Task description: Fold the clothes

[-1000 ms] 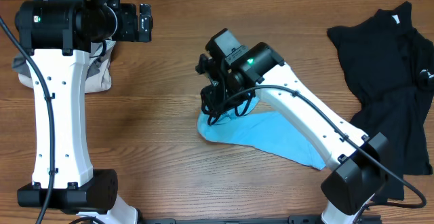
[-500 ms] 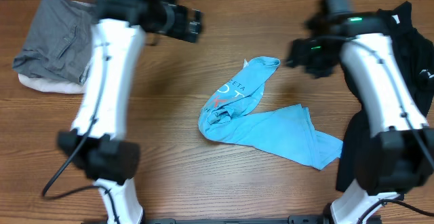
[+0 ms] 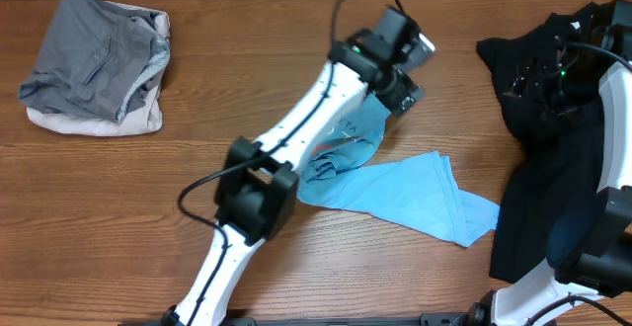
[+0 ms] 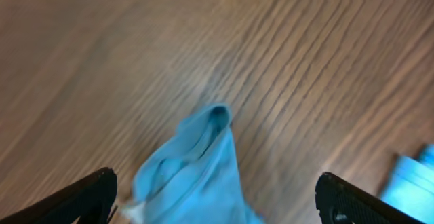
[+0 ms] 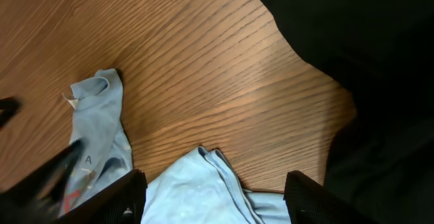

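Wood table (image 3: 118,217) under blue T-shirt (image 3: 415,193)

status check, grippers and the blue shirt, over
Left gripper open over the blue T-shirt, not gripping. Right gripper open, empty, by the black shirt. T-shirt crumpled mid-table, unfolded. Nothing blocking it.

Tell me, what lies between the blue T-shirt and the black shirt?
Nothing but bare wooden table between the blue T-shirt and the black shirt, clearest in the right wrist view.
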`<state>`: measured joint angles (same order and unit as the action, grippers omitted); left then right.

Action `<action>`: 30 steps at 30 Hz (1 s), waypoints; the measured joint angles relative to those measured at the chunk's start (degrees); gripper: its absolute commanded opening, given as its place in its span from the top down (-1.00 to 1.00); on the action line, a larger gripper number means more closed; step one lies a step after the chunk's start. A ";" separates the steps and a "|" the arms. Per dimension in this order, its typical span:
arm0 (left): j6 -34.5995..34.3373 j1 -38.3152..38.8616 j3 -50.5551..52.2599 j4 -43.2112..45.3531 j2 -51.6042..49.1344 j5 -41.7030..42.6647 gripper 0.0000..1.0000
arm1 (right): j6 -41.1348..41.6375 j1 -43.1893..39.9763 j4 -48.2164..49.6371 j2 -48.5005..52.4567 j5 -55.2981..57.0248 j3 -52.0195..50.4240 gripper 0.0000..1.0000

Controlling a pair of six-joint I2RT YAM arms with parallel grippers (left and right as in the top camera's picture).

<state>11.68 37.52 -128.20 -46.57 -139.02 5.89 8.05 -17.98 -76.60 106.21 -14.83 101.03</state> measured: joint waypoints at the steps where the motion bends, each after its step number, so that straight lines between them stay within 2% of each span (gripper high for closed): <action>1: 0.46 0.31 0.00 0.83 -0.94 -0.33 -0.89 | -0.15 0.00 -0.02 0.00 0.00 0.00 -0.40; 5: 0.98 0.33 0.00 2.49 -3.93 -1.07 -0.84 | -0.42 0.02 -0.15 0.00 -0.17 0.00 -0.40; 8: 0.98 0.22 0.00 2.86 -5.46 -1.62 -0.71 | -0.57 0.02 -0.11 0.00 -0.20 0.00 -0.40; 10: 1.05 0.22 0.00 2.95 -6.23 -1.68 -0.43 | -0.61 0.02 -0.13 0.00 -0.24 0.00 -0.40; 16: 0.72 0.22 0.00 2.21 -7.67 -1.70 0.64 | -0.61 0.02 -0.13 0.00 -0.22 0.00 -0.40; 18: 0.28 0.22 0.00 2.12 -7.87 -1.77 0.86 | -0.61 0.02 -0.09 0.00 -0.22 0.00 -0.40; 19: 0.00 0.22 0.00 2.03 -7.91 -1.86 0.92 | -0.59 0.00 -0.02 0.00 -0.24 0.00 -0.40; 25: -1.88 0.22 -0.24 -0.28 -7.91 -1.90 0.92 | -0.59 0.02 0.15 0.00 -0.61 0.00 -0.40; 30: -2.47 0.24 -4.55 -8.59 -7.91 -4.22 0.92 | -0.57 0.00 0.11 0.00 -2.21 0.00 -0.40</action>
<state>9.21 37.76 -132.75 -55.16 -146.93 1.67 7.49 -17.98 -76.49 106.21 -17.04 101.03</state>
